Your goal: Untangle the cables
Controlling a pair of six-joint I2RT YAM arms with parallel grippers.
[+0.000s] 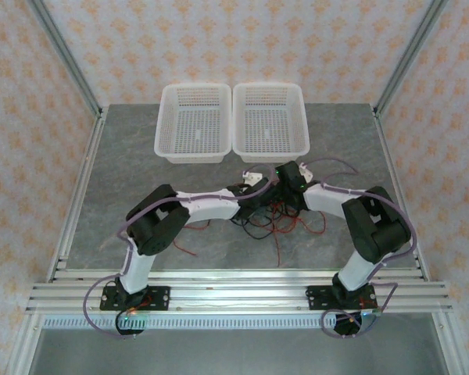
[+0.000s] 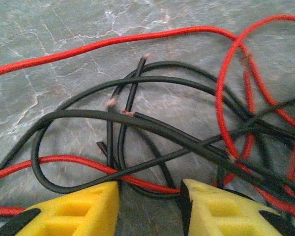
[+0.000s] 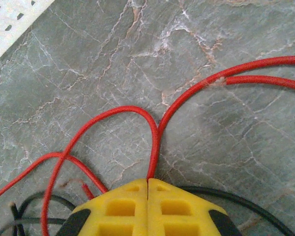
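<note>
Barely begun, I judge: the red and black cables [image 1: 270,223] lie knotted mid-desk [image 1: 141,148], at 6 o'clock from the 2 baskets [image 1: 194,129], with the left tool [image 2: 150,206] spread over them and the right tool [image 3: 147,196] pinching 1 red cable [image 3: 156,142].

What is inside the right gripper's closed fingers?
A red cable runs into the seam of the right gripper, which is shut on it. The yellow fingers cover the pinched stretch. A black cable also slips under them, its course there hidden.
</note>
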